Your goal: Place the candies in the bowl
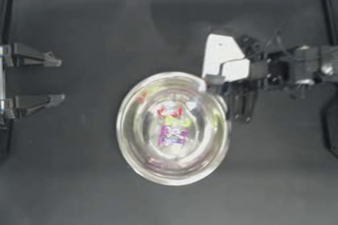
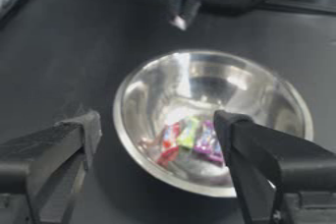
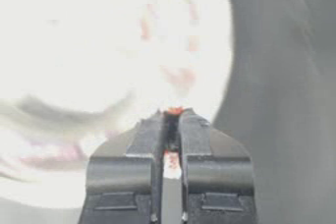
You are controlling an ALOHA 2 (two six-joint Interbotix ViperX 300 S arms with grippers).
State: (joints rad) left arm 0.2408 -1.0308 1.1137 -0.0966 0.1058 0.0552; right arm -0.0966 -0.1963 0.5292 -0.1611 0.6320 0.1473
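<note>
Right gripper (image 1: 215, 82) pinching red-white candy (image 3: 172, 161) at bowl (image 1: 135, 155) rim, frame centre; move inward before releasing.

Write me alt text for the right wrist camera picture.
The right gripper has its jaws pinched shut on a red-white candy, a sliver of wrapper showing between them and at their tips. It is poised at the edge of the bright, washed-out silver bowl, with the dark table alongside.
</note>
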